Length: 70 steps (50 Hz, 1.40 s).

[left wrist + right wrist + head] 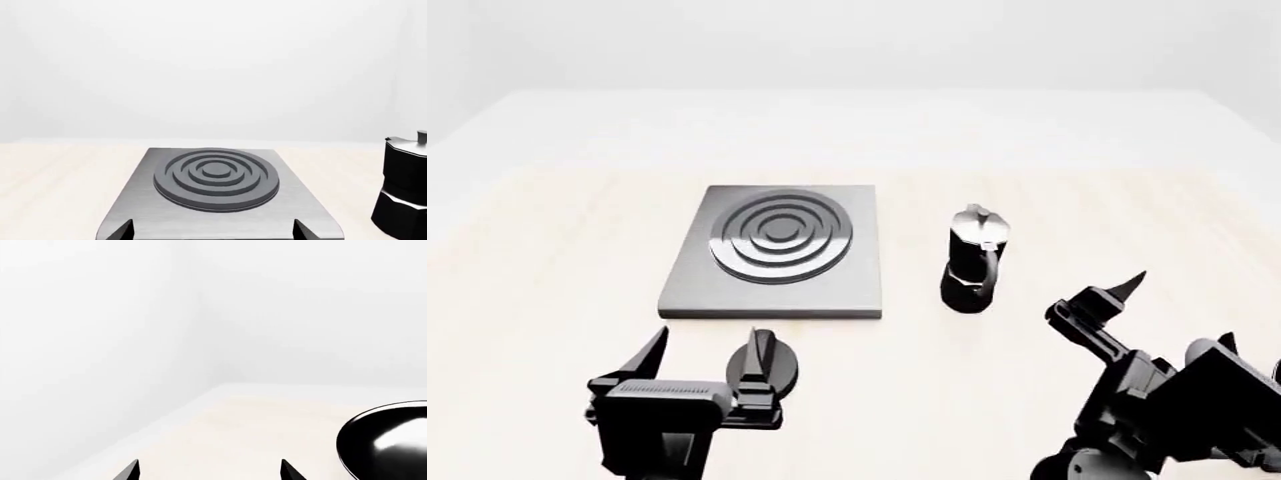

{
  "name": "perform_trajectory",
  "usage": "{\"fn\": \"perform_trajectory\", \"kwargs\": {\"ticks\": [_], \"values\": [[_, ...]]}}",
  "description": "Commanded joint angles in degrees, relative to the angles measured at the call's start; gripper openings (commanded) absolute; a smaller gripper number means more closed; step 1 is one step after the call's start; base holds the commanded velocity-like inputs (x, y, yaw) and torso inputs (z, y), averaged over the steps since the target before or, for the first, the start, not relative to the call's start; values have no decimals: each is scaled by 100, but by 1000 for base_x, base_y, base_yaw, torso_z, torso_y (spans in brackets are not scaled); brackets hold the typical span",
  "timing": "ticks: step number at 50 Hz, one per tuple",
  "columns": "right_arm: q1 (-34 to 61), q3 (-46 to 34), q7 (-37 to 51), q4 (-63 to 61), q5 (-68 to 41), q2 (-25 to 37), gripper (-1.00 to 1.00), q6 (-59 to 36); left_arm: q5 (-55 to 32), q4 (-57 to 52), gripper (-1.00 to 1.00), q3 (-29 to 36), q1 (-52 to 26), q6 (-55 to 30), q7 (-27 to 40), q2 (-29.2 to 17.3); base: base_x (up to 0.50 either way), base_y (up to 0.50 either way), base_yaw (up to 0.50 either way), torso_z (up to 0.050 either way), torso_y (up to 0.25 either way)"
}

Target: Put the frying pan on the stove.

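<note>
The stove [778, 250] is a flat grey slab with dark raised rings, lying left of centre on the table; it also fills the left wrist view [215, 175]. My left gripper [710, 345] hovers open just in front of the stove's near edge, nothing between its fingers [213, 227]. The frying pan [387, 445] shows in the right wrist view as part of a glossy black bowl, ahead and to one side of the open, empty right gripper [209, 467]. Its handle is out of view. In the head view the right gripper [1181, 310] is at lower right and part of the pan shows at the right edge.
A small black-and-silver moka pot [974, 260] stands upright just right of the stove, between the two arms; it also shows in the left wrist view [403, 190]. The pale wooden table [561, 230] extends far on all sides, with white walls behind.
</note>
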<state>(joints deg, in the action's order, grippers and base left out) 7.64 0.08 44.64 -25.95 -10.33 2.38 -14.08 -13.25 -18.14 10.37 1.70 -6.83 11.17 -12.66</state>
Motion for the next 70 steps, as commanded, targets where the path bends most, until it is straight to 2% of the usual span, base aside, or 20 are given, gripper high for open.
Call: {"fn": "perform_trajectory", "kwargs": {"ticks": [1, 13, 27, 40, 58, 70], "values": [[181, 42, 672, -86, -130, -9, 100, -113, -76, -24, 100, 14, 22, 36, 58, -62, 0, 0, 0, 0, 0], [270, 119, 1393, -70, 15, 34, 100, -223, -155, 5, 100, -18, 19, 73, 118, -107, 0, 0, 0, 0, 0], [507, 28, 2500, -297, 241, -71, 100, -965, -203, 59, 100, 25, -13, 111, 117, -139, 0, 0, 0, 0, 0], [587, -127, 3323, -145, 409, -67, 100, -999, -205, 199, 100, 67, -5, 208, 129, -142, 0, 0, 0, 0, 0], [927, -360, 3649, 180, 239, 4, 100, -1068, -231, 282, 100, 166, -13, 265, 108, -178, 0, 0, 0, 0, 0], [1353, -398, 3997, 908, 271, -1, 100, -1114, -242, 258, 100, 201, 2, 295, 140, -199, 0, 0, 0, 0, 0]]}}
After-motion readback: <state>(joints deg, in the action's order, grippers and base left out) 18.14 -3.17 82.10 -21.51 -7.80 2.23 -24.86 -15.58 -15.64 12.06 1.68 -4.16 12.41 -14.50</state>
